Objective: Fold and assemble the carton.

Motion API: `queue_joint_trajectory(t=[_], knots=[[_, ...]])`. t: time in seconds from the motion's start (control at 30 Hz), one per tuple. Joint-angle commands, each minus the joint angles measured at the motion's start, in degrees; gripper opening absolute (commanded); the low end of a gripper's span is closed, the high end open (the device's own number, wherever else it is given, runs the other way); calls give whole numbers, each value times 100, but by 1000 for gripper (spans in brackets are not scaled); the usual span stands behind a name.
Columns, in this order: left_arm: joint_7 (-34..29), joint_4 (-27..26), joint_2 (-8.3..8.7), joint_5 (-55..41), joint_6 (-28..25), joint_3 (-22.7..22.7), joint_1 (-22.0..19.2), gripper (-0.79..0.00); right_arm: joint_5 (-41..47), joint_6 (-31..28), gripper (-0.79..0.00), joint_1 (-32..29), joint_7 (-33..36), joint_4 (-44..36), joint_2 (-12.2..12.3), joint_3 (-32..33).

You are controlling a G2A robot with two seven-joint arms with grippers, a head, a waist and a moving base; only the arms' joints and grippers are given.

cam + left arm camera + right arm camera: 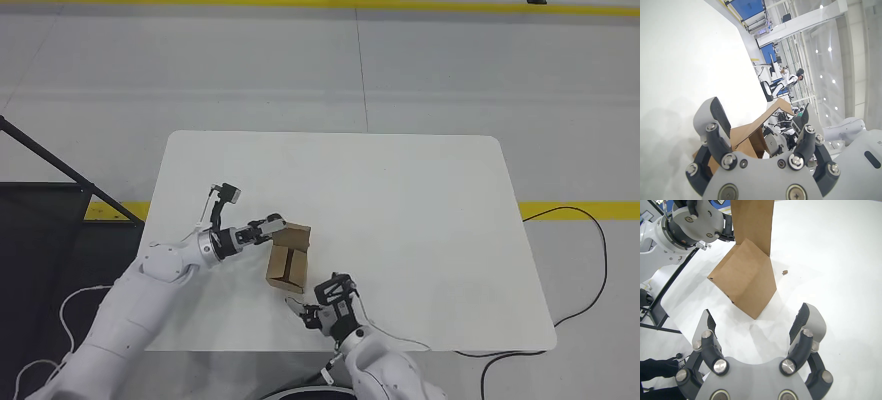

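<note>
On the table (430,220), carton (288,262) between left gripper (762,106) and right gripper (755,308), both fingers apart, scrap (785,272) nearby

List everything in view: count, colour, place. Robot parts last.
carton: 1, brown, on table front-left of centre, one flap raised
scrap: 1, brown, on table near carton
table: 1, white, centre
cable: 1, black, floor right of table
stripes: 2, yellow, floor
frame: 1, black, floor left of table
left gripper: 1, grey-black, open, at raised flap
right gripper: 1, grey-black, open, short of carton, near front edge
</note>
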Motion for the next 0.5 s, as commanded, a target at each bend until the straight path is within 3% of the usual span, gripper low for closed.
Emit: queue_joint_trajectory(t=[0.0, 0.23, 0.47], knots=[[46, 29, -17, -56, -67, 9, 20, 0, -76, 208, 0, 115, -184, 193, -83, -156], [162, 23, -50, -162, -309, 4, 175, 0, -251, 577, 0, 337, -719, 662, -328, -561], [277, -45, -44, 38, -469, -70, 344, 0, -312, 584, 0, 378, -924, 858, -450, -638]])
